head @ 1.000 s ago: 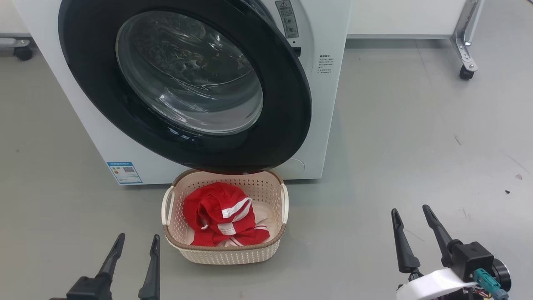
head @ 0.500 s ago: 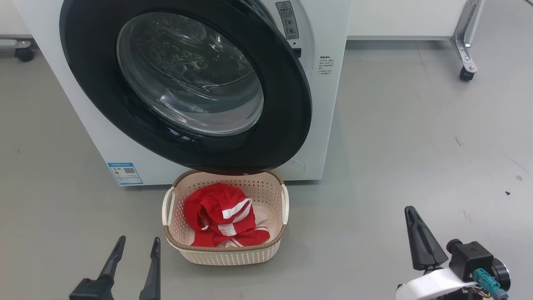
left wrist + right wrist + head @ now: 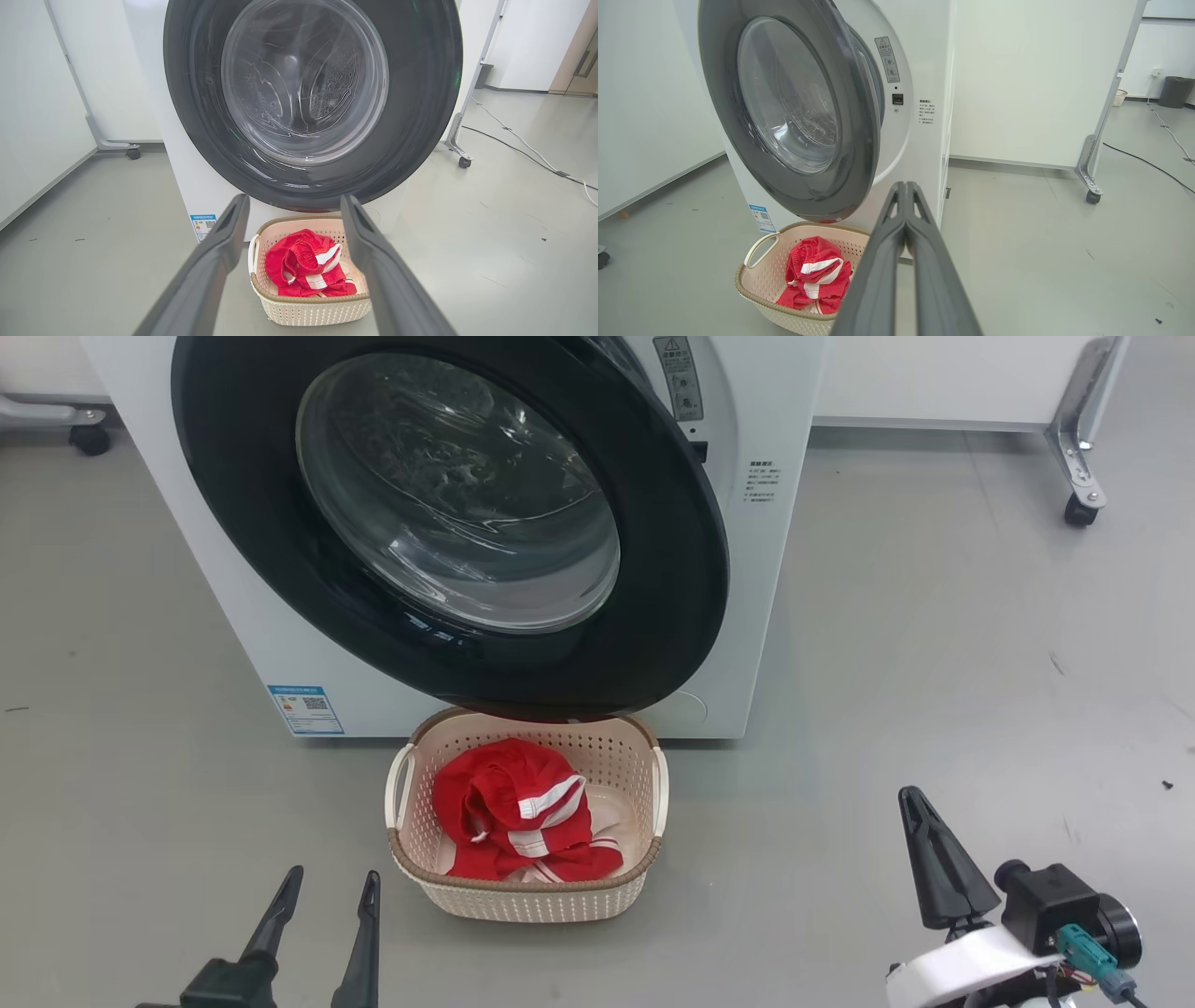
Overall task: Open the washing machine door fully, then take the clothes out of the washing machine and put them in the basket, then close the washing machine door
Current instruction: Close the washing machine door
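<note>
Red clothes (image 3: 523,817) with white stripes lie bunched in the cream basket (image 3: 532,898) at lower centre, just under the black-rimmed washing machine door (image 3: 674,569), which stands open off the white washing machine (image 3: 770,579). Grey floor (image 3: 934,663) spreads around, with a castored frame (image 3: 1081,495) at upper right. The left gripper (image 3: 335,874) at lower left points up, fingers apart; the right gripper (image 3: 908,796) at lower right has its fingers pressed together, empty.
</note>
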You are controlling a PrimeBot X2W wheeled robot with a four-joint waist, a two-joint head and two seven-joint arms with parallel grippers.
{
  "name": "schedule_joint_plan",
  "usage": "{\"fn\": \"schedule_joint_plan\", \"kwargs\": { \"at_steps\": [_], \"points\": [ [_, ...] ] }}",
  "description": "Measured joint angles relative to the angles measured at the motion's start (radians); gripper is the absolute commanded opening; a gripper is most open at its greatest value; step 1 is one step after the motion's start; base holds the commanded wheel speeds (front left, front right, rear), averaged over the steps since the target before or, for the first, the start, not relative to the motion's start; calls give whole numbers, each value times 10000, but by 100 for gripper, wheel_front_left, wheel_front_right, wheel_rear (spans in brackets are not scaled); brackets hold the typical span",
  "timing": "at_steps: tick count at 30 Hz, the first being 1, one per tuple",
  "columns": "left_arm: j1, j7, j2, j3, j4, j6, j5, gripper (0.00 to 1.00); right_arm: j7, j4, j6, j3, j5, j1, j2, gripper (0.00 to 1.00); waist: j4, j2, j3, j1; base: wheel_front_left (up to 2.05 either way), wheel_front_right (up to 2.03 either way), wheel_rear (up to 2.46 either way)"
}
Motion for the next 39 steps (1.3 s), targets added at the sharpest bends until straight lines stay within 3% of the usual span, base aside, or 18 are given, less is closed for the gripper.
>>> {"fn": "schedule_joint_plan", "kwargs": {
  "at_steps": [18,39],
  "points": [
    [-697,-96,-270,-443,-278,-153,113,100,75,449,481,673,-401,-2801,-602,0,1191,0,749,0,0,0,0],
    [-1833,-428,-587,-788,-372,-339,128,100,738,1772,591,696,-535,-6361,-1252,0,2359,0,2450,0,0,0,0]
  ]
}}
